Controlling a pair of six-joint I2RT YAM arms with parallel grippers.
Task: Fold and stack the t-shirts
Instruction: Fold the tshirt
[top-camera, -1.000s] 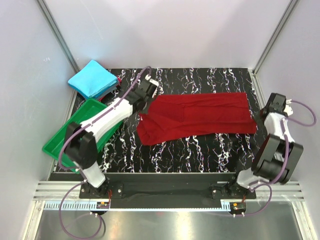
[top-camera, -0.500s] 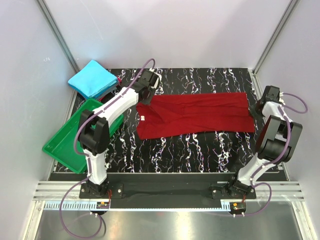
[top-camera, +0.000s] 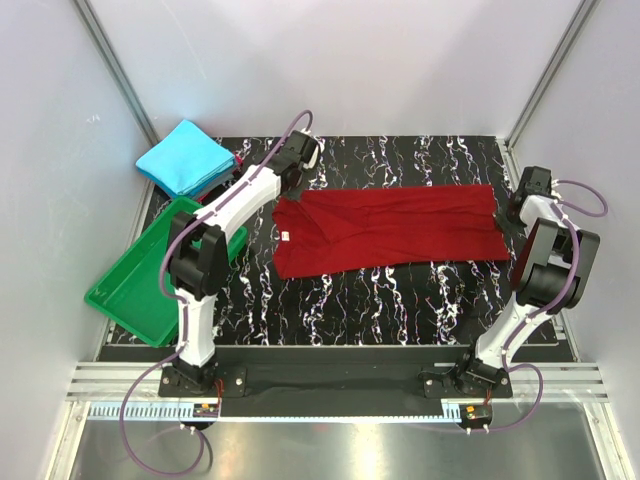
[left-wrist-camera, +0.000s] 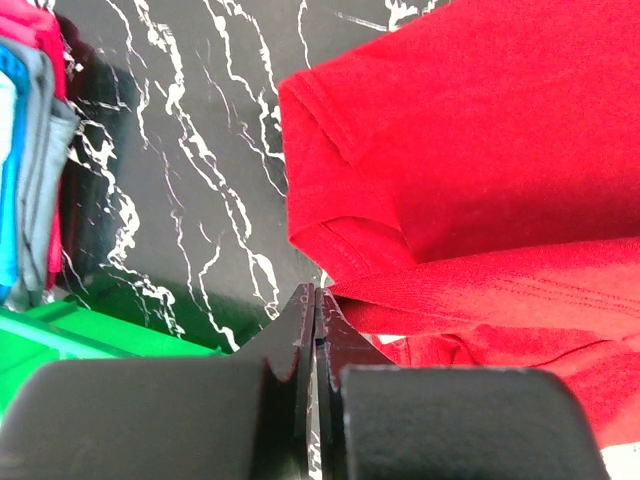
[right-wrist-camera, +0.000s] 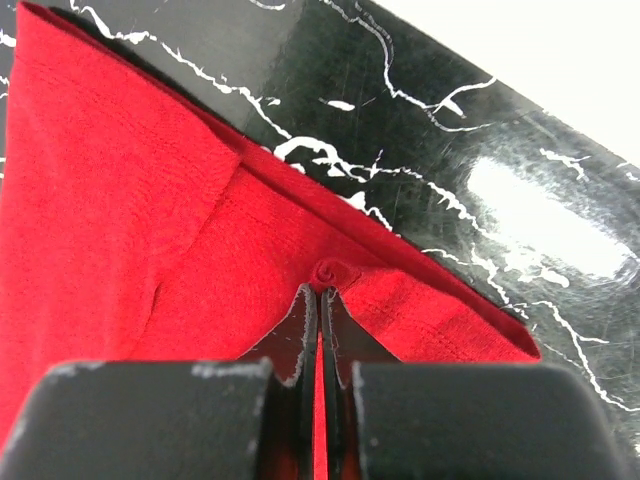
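The dark red t-shirt (top-camera: 395, 228) lies partly folded over on itself on the surface (top-camera: 400, 295), stretched between the 2 tools. The left tool (left-wrist-camera: 316, 296) is closed on its left hem. The right tool (right-wrist-camera: 320, 292) pinches a small pucker at its right edge. The blue t-shirt (top-camera: 185, 158) sits folded at the far-left corner.

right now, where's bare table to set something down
Bare: table strip between red shirt and near edge, and narrower strip behind it. Crowded: left side, with green tray and cyan shirt; left claw and right claw pinch the red shirt's ends.
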